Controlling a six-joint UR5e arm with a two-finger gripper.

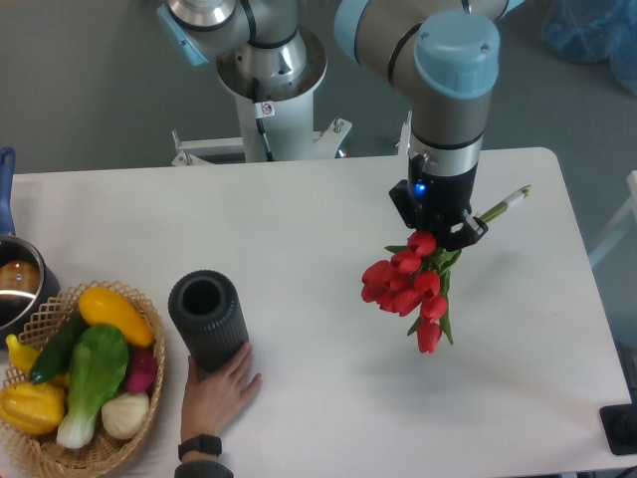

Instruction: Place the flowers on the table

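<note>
- Over the right half of a white table [299, 229], the robot arm [453, 90] points straight down, its gripper [438, 231] closed on a bunch of red tulips [406, 284].
- Red blooms hang below and to the left of the gripper, while the green stems [506, 204] stick out up and to the right, past the fingers.
- Whether the lowest blooms touch the tabletop or hang just above it cannot be told from this overhead view.
- Near the left front of the table, a dark ribbed vase [207, 319] stands upright with its open mouth facing up, well apart from the flowers.
- A person's hand [217, 388], with a dark watch [201, 445] on the wrist, rests against the base of the vase at the table's front edge.
- Just beside the vase, at the left front corner, a wicker basket [45, 311] holds yellow, green, white and pink vegetables.
- Behind the basket, at the left edge, part of a metal pot [20, 284] shows, with a blue handle [6, 189] above it.
- At the right front corner, a small dark object [622, 428] sits partly out of frame.
</note>
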